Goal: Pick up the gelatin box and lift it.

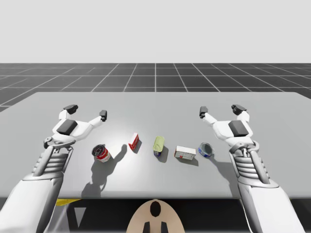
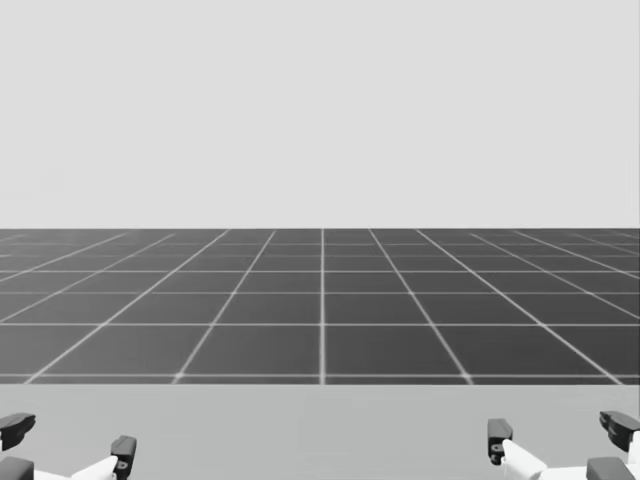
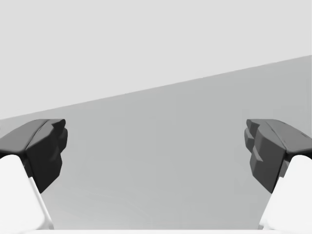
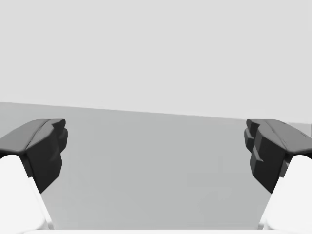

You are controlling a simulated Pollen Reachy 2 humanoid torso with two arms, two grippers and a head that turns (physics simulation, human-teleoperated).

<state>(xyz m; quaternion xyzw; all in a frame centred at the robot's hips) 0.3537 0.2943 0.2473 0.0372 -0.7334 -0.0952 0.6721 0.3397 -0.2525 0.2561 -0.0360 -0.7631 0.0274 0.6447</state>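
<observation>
1. five things in a row on the table (image 1: 155,104): red can (image 1: 101,153), small red box (image 1: 134,141), yellow-green bottle-ish thing (image 1: 158,144), white box with a red edge (image 1: 185,153), blue can (image 1: 206,149).
2. taking the small red box for the gelatin one, though can't fully rule out the white box. seems to stand on a narrow edge, left of centre, between the red can and the yellow-green thing, touching neither.
3. left gripper (image 1: 87,111) spread wide, holding nothing, hovering over the table beyond the row, out past the red can. right gripper (image 1: 220,110) same deal: wide, empty, beyond the blue can. nothing but bare table ahead of the fingers (image 3: 44,146) in the wrist views.
4. probably light, thin cardboard: stiff enough to hold shape but crushable, so no need for a hard squeeze. smooth printed faces, so could slip a little.
5. best to pinch across the two broad flat faces, around mid-height, coming down from above. left gripper looks like the nearer one.
6. worth watching: perched on edge like that, easy to tip over if one finger lands before the other.
</observation>
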